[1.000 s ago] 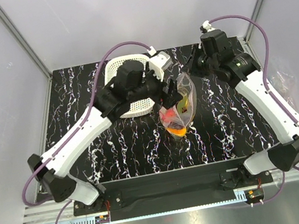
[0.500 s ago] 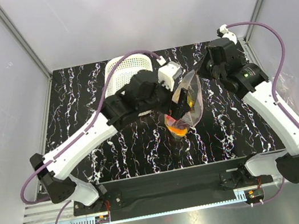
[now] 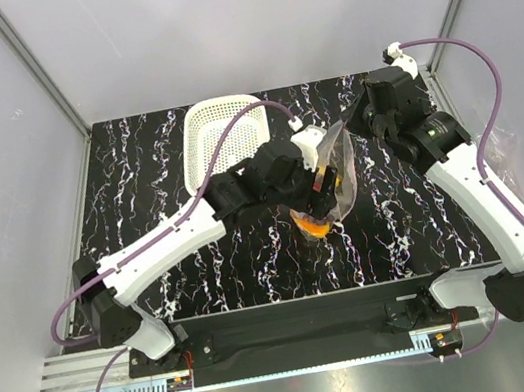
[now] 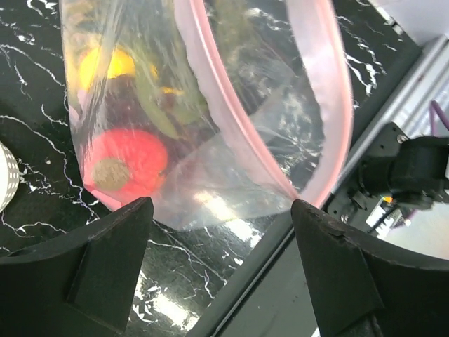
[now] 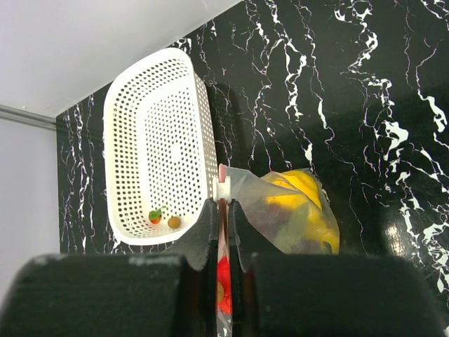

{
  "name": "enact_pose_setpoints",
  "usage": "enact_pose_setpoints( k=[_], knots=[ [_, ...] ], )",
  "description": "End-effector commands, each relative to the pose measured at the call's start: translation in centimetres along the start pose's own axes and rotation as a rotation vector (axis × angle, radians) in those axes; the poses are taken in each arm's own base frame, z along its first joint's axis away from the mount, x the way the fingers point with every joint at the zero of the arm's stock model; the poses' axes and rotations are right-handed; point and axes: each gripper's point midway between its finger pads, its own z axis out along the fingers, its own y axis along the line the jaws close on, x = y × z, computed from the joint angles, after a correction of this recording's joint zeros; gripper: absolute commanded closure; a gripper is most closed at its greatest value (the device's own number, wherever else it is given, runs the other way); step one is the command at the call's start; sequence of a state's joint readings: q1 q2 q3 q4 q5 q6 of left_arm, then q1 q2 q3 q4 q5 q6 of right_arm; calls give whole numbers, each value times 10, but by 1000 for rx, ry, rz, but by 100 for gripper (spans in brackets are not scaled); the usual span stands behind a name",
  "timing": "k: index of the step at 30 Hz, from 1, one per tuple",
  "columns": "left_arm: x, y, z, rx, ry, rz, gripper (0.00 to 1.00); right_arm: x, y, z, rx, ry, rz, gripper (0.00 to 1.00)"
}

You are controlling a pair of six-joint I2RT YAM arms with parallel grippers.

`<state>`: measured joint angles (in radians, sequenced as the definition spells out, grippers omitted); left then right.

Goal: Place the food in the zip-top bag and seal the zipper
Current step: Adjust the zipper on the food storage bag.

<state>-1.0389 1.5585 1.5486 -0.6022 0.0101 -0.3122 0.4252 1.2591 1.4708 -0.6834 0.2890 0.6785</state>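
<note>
The zip-top bag (image 3: pixel 334 175) stands tilted mid-table, hanging from its top corner. My right gripper (image 3: pixel 351 125) is shut on that corner's pink zipper (image 5: pixel 222 173), just below a white slider (image 5: pixel 223 188). Inside the bag lie a red apple (image 4: pixel 126 165), a yellow lemon (image 4: pixel 105 67), a green piece (image 4: pixel 158 105) and an orange piece (image 3: pixel 314 228). The zipper strips (image 4: pixel 203 112) stand apart in a loop, so the mouth is open. My left gripper (image 4: pixel 221 235) is open beside the bag's lower part, with the bag loose between its fingers (image 4: pixel 105 270).
The white lattice basket (image 3: pixel 215 133) sits at the back left of the bag. In the right wrist view its floor (image 5: pixel 158 140) holds a small red-green piece (image 5: pixel 156 216) and a small orange piece (image 5: pixel 174 222). The table's front edge rail (image 3: pixel 302 306) runs near.
My left arm has swung off the basket and moved right and nearer, up to the bag. My right gripper has pulled the bag's corner right, stretching the bag out.
</note>
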Motion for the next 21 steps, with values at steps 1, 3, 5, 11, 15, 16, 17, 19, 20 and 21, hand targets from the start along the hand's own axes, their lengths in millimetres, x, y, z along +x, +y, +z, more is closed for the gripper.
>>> enact_pose_setpoints(
  k=[1,3,5,11,15,16,17,19,20,21],
  knots=[
    [-25,-2,10,-33,-74,-13,16,-25,10,-10,-40,-95,44,100],
    [-28,0,19,-54,-72,-6,17,-26,8,-10,-31,-99,42,100],
    [-30,2,22,-64,-86,-2,18,-27,5,-12,-23,-112,43,100],
    [-47,-7,4,-27,-164,-9,12,-26,0,-11,-6,-119,39,100],
    [-56,-4,7,-59,-154,5,11,-27,3,-11,-15,-117,43,100],
    [-56,-3,13,-63,-146,10,12,-28,3,-12,-17,-119,48,100],
    [-58,-3,15,-67,-145,12,13,-28,3,-12,-16,-118,47,100],
    [-61,-6,15,-64,-136,15,13,-27,3,-11,-15,-115,41,100],
    [-64,-6,13,-64,-146,16,11,-28,3,-12,-15,-117,42,100],
    [-65,-7,10,-61,-156,17,11,-28,3,-13,-15,-117,40,100]
  ],
)
